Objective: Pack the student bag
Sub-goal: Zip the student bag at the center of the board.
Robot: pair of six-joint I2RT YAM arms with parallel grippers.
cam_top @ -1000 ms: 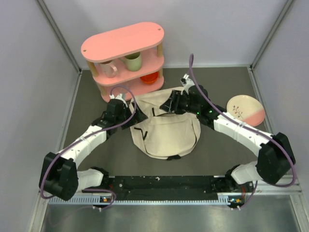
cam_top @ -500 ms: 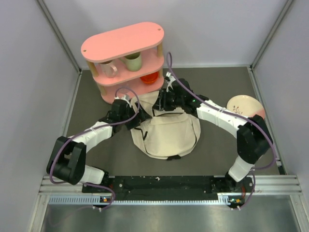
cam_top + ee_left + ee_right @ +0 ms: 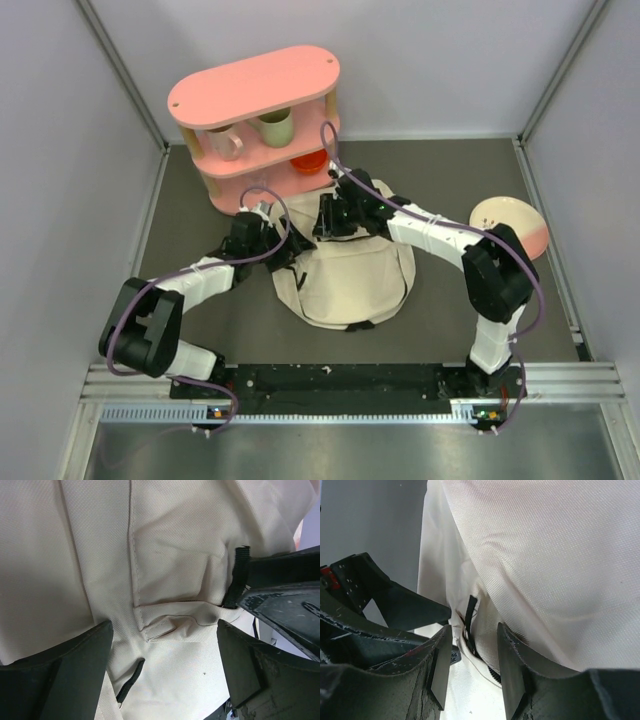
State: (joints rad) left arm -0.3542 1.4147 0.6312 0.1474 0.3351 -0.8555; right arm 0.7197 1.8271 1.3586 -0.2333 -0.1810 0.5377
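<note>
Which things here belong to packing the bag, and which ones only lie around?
Job: bag, left arm, right arm.
Lying about: shelf, pink mug, green mug, red bowl, plate.

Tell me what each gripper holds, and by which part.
Left gripper: open over the student bag, holding nothing. Right gripper: jaws straddle a black tab at the bag's fabric edge; whether they pinch it cannot be told.
</note>
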